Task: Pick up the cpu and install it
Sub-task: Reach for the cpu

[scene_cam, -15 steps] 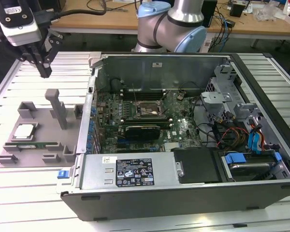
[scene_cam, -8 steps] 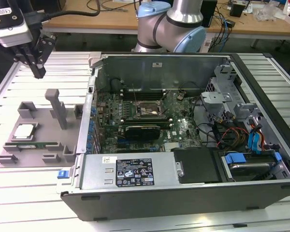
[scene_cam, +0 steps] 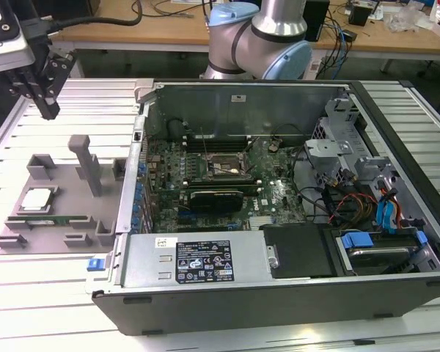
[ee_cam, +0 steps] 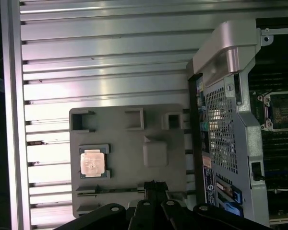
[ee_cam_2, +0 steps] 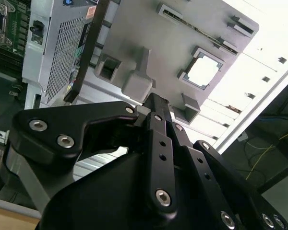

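The cpu is a small silvery square lying flat in a pocket of the grey holder on the slatted table, at the exterior view's left. Both wrist views show the cpu from above. My gripper hangs in the air above the table, over the holder and well clear of the cpu. Its black fingers meet at the tips with nothing between them, so it is shut and empty. The square socket on the motherboard inside the open computer case is bare.
A long green memory stick lies in the holder beside the cpu, and grey posts rise from it. A black memory stick sits on the motherboard near the socket. The case's side wall stands between holder and motherboard.
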You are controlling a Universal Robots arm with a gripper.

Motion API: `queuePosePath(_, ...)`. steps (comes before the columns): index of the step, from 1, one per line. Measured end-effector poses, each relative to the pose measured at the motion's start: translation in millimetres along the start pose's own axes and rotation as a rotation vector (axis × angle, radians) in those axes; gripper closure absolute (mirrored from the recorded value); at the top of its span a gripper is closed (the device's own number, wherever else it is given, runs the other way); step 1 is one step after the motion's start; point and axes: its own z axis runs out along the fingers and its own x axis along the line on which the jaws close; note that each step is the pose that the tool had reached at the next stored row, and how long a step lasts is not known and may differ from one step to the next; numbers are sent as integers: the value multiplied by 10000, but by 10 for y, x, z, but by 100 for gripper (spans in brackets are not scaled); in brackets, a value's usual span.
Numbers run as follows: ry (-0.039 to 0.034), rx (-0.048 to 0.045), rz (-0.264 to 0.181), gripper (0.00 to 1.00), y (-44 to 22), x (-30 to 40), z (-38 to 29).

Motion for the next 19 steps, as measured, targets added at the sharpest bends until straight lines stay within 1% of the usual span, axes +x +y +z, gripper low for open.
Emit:
queuePosePath(3,-3,0,-1,89,-2,80,4)
queuePosePath(5,-4,0,-1,89,-4,104,11)
queuePosePath(9,-4,0,-2,89,-5,113,14)
queuePosePath(12,-4,0,0,89,-7,128,36)
queuePosePath(15,-4,0,-2,89,-10,151,71)
queuePosePath(19,-4,0,-1,89,-15,172,141)
